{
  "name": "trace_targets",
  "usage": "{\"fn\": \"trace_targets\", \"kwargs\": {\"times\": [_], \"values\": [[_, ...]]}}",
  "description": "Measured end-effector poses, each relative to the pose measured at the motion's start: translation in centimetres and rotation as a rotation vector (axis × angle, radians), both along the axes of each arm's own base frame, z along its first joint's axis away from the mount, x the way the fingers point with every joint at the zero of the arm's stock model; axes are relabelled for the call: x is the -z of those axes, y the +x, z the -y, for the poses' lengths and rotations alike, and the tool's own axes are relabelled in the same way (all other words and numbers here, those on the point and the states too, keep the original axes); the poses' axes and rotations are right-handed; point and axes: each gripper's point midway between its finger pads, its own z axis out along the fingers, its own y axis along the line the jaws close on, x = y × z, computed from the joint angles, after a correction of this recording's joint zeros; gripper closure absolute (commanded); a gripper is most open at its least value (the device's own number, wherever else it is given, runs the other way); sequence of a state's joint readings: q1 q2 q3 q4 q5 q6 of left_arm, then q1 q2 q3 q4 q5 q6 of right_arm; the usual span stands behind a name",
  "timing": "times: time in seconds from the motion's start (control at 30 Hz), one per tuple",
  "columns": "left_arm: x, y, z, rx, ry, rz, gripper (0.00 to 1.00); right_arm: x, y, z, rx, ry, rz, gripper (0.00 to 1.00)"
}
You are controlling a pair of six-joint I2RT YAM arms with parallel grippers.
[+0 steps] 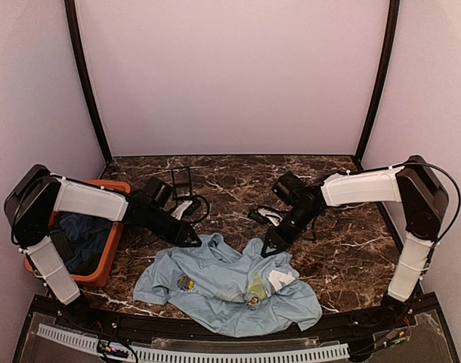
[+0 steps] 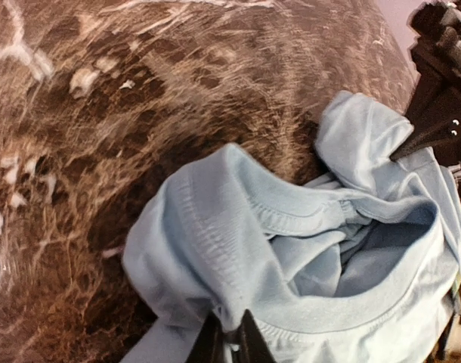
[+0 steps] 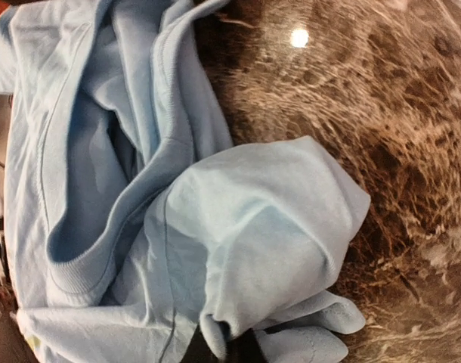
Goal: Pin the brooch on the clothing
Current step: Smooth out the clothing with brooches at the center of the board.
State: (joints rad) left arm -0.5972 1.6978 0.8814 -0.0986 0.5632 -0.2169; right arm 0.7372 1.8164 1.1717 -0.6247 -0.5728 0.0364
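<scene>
My left gripper (image 2: pixel 229 340) and right gripper (image 3: pixel 230 344) both clamped the crumpled light blue T-shirt (image 1: pixel 215 280) at its far edge.
Pinning not begun; a small dark disc, probably the brooch (image 1: pixel 253 302), lay unheld on the shirt's near part.

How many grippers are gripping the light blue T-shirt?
2. The left gripper pinches the T-shirt at its far edge on the left; the right gripper pinches a fold on the right.

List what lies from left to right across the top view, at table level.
The orange bin → left hand → right hand. The shirt stretches past both hands, so it has no single place.
</scene>
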Motion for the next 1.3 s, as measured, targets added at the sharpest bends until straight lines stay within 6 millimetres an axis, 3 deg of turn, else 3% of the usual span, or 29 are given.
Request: {"fn": "trace_targets", "kwargs": {"times": [0.2, 0.33, 0.4, 0.57, 0.7, 0.8, 1.1, 1.2, 1.3], "values": [[-2.6, 0.2, 1.0, 0.023, -0.089, 0.057, 0.99, 1.2, -0.5, 1.0, 0.018, -0.032, 0.0, 1.0], [-5.0, 0.6, 1.2, 0.024, -0.131, 0.125, 0.99, 0.3, 1.0, 1.8, 0.063, -0.059, 0.111, 1.0], [-6.6, 0.9, 1.2, 0.02, -0.153, 0.179, 0.99, -1.2, 2.4, 2.3, 0.1, -0.062, 0.216, 1.0], [-11.9, 1.7, 0.7, -0.001, -0.205, 0.367, 0.99, -7.8, 5.9, 4.2, 0.248, 0.001, 0.513, 1.0], [-15.1, 2.1, 0.0, -0.017, -0.219, 0.493, 0.99, -12.7, 7.8, 7.1, 0.404, 0.053, 0.717, 1.0], [-16.7, 2.8, -0.3, -0.033, -0.211, 0.574, 0.99, -14.8, 8.6, 9.9, 0.537, 0.042, 0.83, 1.0], [-19.5, 6.4, -0.7, -0.104, -0.135, 0.736, 0.99, -17.2, 9.6, 18.9, 0.933, -0.1, 0.986, 1.0], [-18.6, 8.4, 0.2, -0.112, -0.111, 0.746, 0.99, -16.9, 10.4, 20.2, 1.008, -0.128, 0.981, 1.0], [-16.3, 10.9, 1.3, -0.124, -0.066, 0.735, 0.99, -15.1, 11.7, 20.7, 1.041, -0.186, 0.959, 1.0]]}}
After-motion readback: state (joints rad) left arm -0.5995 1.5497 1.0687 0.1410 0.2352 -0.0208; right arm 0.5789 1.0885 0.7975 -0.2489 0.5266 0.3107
